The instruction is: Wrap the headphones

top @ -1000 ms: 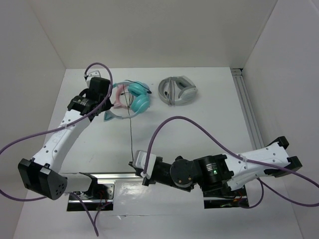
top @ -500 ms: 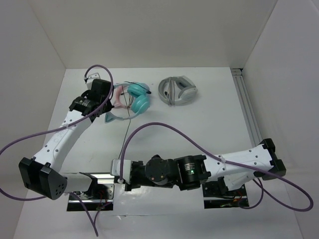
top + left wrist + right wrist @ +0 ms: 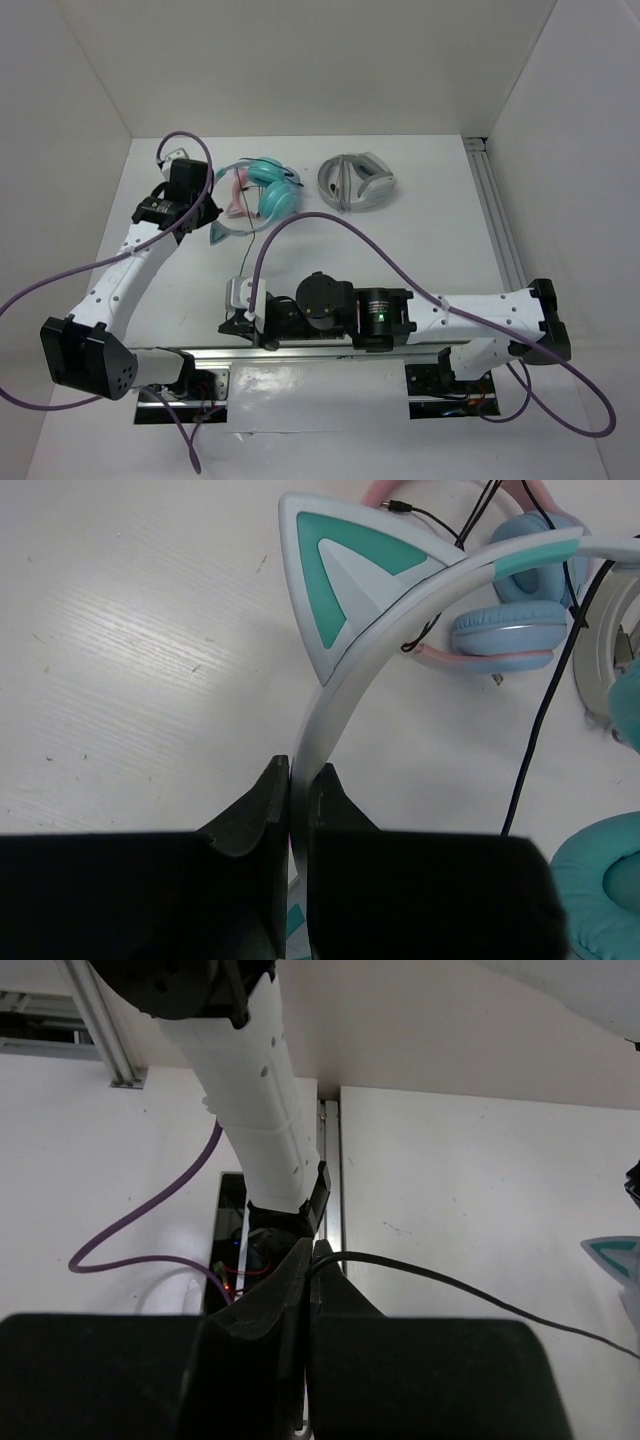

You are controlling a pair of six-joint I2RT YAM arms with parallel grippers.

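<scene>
White worktop (image 3: 450, 220) lies under both arms. Our left fingers (image 3: 262, 805) are clamped on the pale headband (image 3: 335, 695) of the headphones (image 3: 272, 197), at the back left beside a pink pair (image 3: 505, 630). Our right fingers (image 3: 292, 1280) pinch the black cable (image 3: 450, 1285) near the front edge, well apart from the headphones. We judge that no turn is wound yet and all the wrapping remains.

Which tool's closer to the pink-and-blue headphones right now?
Left. The left tool is shut on the teal headband, right beside the pink-and-blue headphones. The right tool pinches the black cable at the near edge of the table, far from them.
</scene>
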